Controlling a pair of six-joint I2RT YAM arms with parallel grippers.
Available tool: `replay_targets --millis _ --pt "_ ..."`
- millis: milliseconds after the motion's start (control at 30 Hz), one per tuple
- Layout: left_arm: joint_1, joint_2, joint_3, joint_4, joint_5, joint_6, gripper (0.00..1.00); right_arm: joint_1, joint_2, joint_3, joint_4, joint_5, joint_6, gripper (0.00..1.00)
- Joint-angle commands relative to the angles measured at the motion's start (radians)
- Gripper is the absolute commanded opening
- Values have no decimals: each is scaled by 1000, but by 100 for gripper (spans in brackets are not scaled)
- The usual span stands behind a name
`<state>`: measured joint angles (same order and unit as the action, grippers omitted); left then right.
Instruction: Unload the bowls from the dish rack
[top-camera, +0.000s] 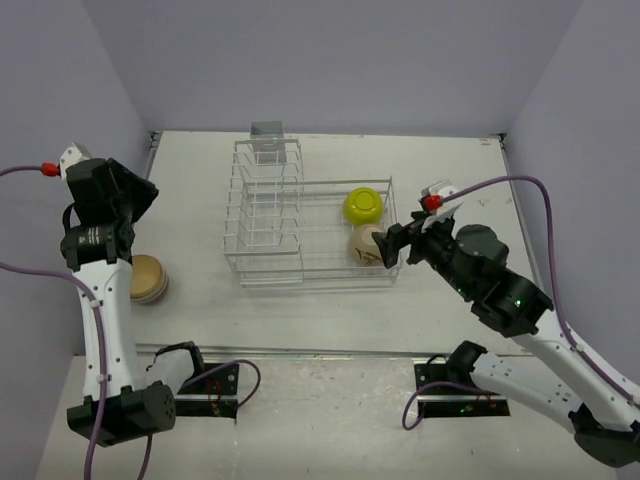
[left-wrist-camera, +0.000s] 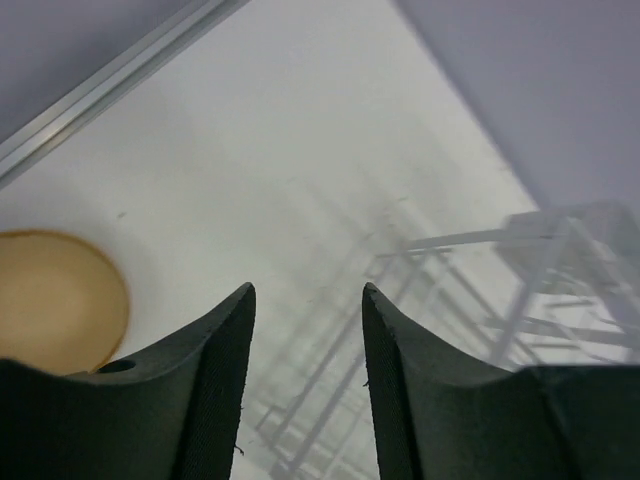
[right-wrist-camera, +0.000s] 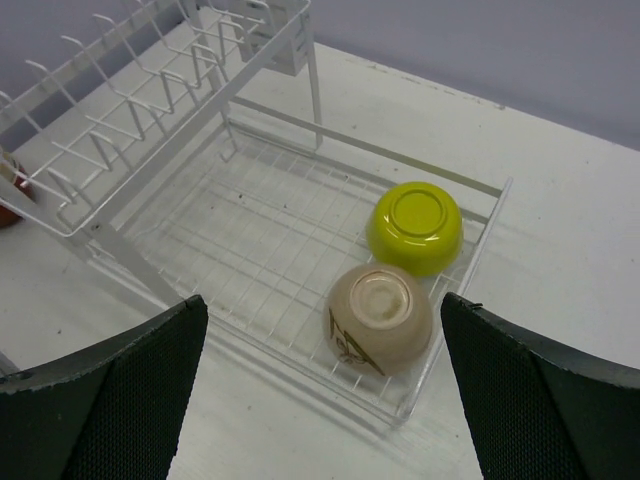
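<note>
We are on the upturned beige bowl (right-wrist-camera: 380, 320), beside the yellow-green bowl (right-wrist-camera: 415, 225) at the dish rack's (top-camera: 262, 210) right end. Our wide-open right gripper (top-camera: 392, 243) must descend around it. Our left gripper (left-wrist-camera: 305, 300), parted and empty, hangs near the tan bowl (top-camera: 148, 278) on the left.

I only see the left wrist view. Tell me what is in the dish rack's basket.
Observer: Two upside-down bowls, a yellow-green bowl and a beige patterned bowl, side by side at the right end of the dish rack.
Operator: Report the right hand.
Observer: It is open and empty, poised just right of the beige bowl.
Operator: Locate the tan bowl at my lower left.
Observer: It sits on the table, outside the rack, to its left.
</note>
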<state>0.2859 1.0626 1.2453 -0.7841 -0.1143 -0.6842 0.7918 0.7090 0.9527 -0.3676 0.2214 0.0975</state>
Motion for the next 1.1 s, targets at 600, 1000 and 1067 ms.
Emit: replay_targets --millis 600,1000,1067 --pt "-323 436 670 -84 308 -26 40 -175 1041 1216 -908 -243 254 99" --pt "-323 398 637 -280 160 -21 30 -279 969 891 -783 -343 308 86" --pt "-323 422 631 -314 125 -17 19 -284 981 885 -783 -321 297 82"
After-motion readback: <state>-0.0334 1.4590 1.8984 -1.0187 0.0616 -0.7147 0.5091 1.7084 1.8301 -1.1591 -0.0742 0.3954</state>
